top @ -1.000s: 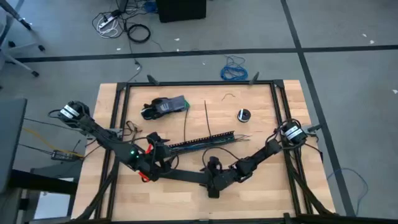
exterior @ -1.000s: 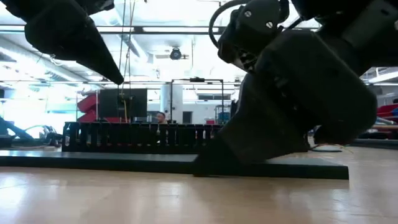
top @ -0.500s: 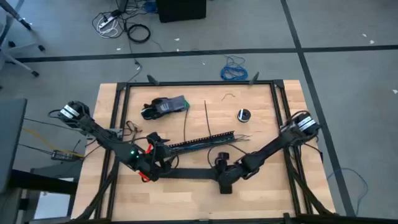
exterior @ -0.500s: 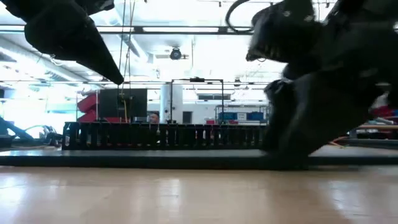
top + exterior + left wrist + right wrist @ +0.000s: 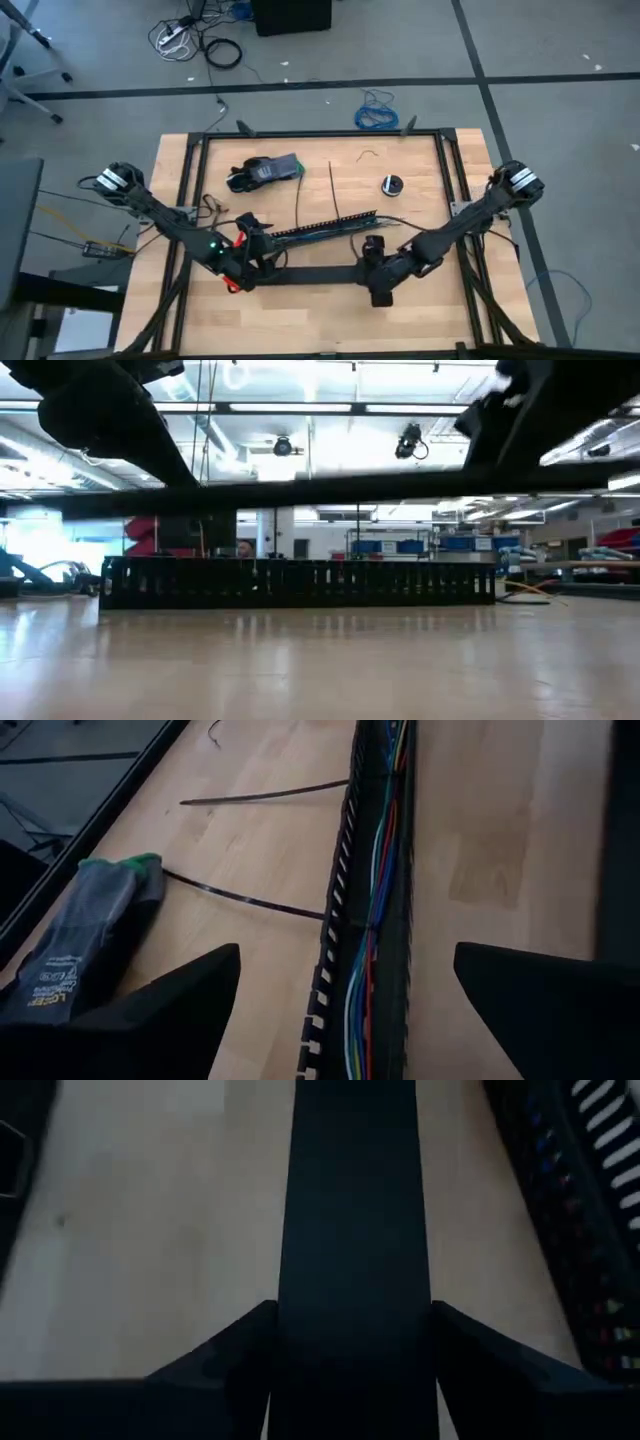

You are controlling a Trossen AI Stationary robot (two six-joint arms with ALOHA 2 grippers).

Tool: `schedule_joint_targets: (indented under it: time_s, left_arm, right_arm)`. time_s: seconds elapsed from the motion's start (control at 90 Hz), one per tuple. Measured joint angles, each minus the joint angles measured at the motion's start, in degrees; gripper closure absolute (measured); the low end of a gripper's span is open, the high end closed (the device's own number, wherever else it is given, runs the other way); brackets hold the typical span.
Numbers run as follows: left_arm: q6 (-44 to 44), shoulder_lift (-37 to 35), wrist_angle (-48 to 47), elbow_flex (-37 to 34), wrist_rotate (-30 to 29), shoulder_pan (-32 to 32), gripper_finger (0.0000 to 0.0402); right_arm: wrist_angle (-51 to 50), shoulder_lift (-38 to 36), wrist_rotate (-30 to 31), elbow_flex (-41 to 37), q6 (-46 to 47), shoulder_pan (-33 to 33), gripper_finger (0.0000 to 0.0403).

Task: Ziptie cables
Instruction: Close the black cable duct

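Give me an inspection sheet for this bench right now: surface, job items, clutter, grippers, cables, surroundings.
Surface: wooden table, black frame.
Job's things: cables lie in the slotted channel; two zipties run into it and around the cables, tails sticking out.
Clutter: glove, small round item, curled wire scrap.
Grippers: left gripper open by the channel; right gripper shut on a long black strip, lifted clear.
Cables: loose leads on the floor behind.
Surroundings: workshop; a person far off.
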Motion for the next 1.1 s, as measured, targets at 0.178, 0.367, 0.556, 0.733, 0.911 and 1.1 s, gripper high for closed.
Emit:
schedule_joint_targets:
  time_s: [0.178, 0.367, 0.556, 0.733, 0.911, 1.1]
  left_arm:
    - [0.4, 0.0, 0.7, 0.0, -1.7, 0.0, 0.0037]
    - [6.9, 0.0, 6.5, 0.0, -2.1, 0.0, 0.0037]
    - [15.6, -0.8, 12.7, 0.3, -5.9, 0.5, 0.0037]
    - [20.3, -4.2, 13.0, 1.3, -6.5, 1.4, 0.0037]
    - [22.4, -7.3, 12.5, 1.3, -6.5, 2.8, 0.0037]
    - [22.7, -8.3, 11.6, 1.3, -6.5, 4.1, 0.0037]
  right_arm:
    - [-6.5, -2.8, 4.0, 0.1, 0.0, 0.1, 0.0184]
    - [-9.4, -3.5, 3.5, 0.1, -3.0, -4.2, 0.0181]
    - [-8.8, -3.5, 0.4, 0.1, -9.6, -9.9, 0.0186]
    - [-4.7, -3.5, -6.2, 0.1, -17.3, -15.4, 0.0184]
    - [-2.1, -3.5, -14.6, 0.1, -25.2, -21.9, 0.0186]
    - [-1.0, -3.5, -22.2, -0.1, -30.2, -28.5, 0.0187]
